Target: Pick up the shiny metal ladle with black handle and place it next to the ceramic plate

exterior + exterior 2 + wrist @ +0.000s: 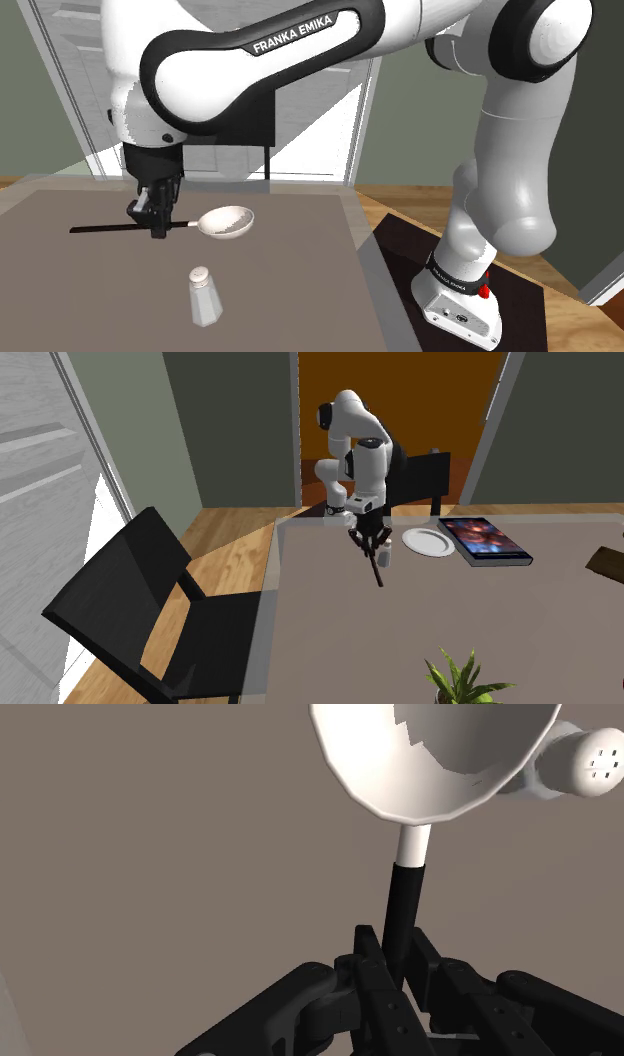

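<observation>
Black jaws clasp the white ladle (226, 221) by its handle.

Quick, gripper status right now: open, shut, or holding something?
Gripper: fingers closed on the handle of the white-bowled, black-handled ladle.

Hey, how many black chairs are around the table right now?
2. One black chair stands by the table's left edge in the second exterior view; the other is at the far edge, beyond the plate. Others may sit out of frame.
</observation>
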